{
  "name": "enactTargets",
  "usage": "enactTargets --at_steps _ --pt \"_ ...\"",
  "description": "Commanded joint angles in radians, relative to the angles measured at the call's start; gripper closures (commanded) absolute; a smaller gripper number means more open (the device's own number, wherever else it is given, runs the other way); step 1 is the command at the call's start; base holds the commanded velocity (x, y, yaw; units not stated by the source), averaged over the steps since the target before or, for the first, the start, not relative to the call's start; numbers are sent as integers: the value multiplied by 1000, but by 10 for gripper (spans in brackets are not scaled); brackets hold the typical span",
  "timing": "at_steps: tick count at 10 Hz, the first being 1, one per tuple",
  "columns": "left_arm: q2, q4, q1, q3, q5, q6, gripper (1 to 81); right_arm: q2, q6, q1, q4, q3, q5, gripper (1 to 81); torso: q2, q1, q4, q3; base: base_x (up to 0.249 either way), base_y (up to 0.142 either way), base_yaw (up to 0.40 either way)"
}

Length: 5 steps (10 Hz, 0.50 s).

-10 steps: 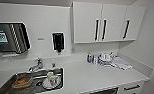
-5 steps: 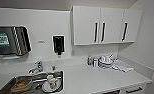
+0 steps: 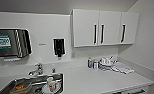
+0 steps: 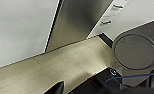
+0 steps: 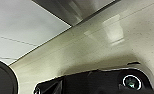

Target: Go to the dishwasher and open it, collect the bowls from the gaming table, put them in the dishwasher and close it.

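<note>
The robot faces a kitchenette, the task seemingly at its start: the brushed-steel dishwasher (image 4: 79,21) front, seen from the left wrist beside white cabinet doors (image 4: 18,30), looks shut; above, a white bench (image 3: 98,80) and sink (image 3: 30,86); pincer states cannot be told

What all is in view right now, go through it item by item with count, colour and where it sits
Wall cabinets: three doors, white with dark handles, above the counter's right half.
Counter: one, white, along the wall.
Sink: one, steel, set in the counter's left end, with dishes inside.
Faucet: one, chrome, behind the sink.
Paper towel dispenser: one, dark, on the wall at left.
Soap dispenser: one, black, on the wall, middle.
Small bottles and dishes: a cluster, count unclear, at the counter's back right.
Cloth: pale, beside that cluster.
Stainless-steel panel: one, brushed, left wrist view.
Robot's round fitting: one, grey, left wrist view.
</note>
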Motion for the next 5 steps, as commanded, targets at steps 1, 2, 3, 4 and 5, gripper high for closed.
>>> enactTargets --at_steps 1,2,3,4,5 --pt "-95 76 -35 34 -37 -3 10 -32 2 74 18 25 -51 10 -96 62 0 0 0 0 0" --pt "-138 88 -31 60 -50 -22 10 -33 0 73 16 25 -51 10 -134 85 0 0 0 0 0" --pt "-166 88 -27 75 -73 -34 10 -35 0 73 16 25 -51 10 -69 43 0 -48 0 0 0" --pt "-167 88 -24 74 -86 -35 10 -35 0 71 16 25 -51 10 -101 61 0 -93 0 0 0" --pt "-164 88 -22 75 -86 -36 10 -36 0 73 16 25 -51 10 -113 66 0 -99 0 0 0"
